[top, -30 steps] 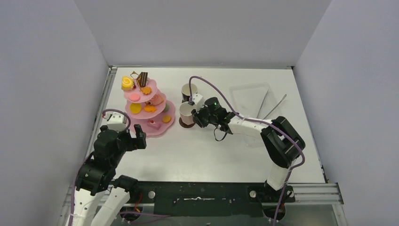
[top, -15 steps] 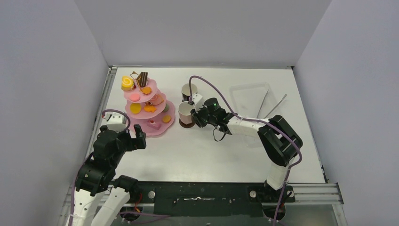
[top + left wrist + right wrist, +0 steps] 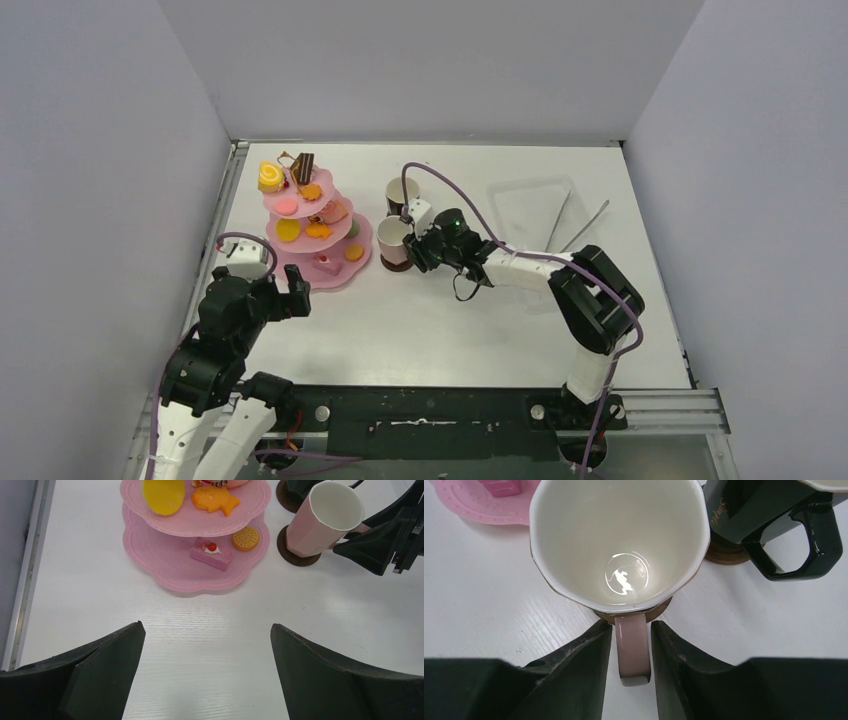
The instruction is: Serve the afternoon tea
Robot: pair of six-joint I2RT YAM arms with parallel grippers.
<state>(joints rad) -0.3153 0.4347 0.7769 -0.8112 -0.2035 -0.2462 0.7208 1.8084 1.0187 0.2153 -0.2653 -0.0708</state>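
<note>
The pink mug (image 3: pixel 395 241) (image 3: pixel 619 540) stands upright on a brown coaster (image 3: pixel 295 558) just right of the pink three-tier stand (image 3: pixel 341 278) (image 3: pixel 170 565), which carries small toy pastries (image 3: pixel 212 551). My right gripper (image 3: pixel 416 246) (image 3: pixel 631 626) straddles the mug's handle (image 3: pixel 632 650), jaws slightly parted with slivers of table showing on both sides. Behind it, the black mug (image 3: pixel 402 194) (image 3: pixel 764 510) sits on its own coaster (image 3: pixel 724 556). Near the stand's front, my left gripper (image 3: pixel 286 291) (image 3: pixel 206 627) hangs wide open and holds nothing.
A clear plastic tray (image 3: pixel 530 205) lies at the back right with long metal tongs (image 3: pixel 585 228) across its right side. Grey walls close in the table on the left, back and right. The right arm's purple cable (image 3: pixel 470 205) loops over the mugs.
The right jaws have parted a little from the pink mug's handle. The mug stays on its coaster. The left arm has not moved.
</note>
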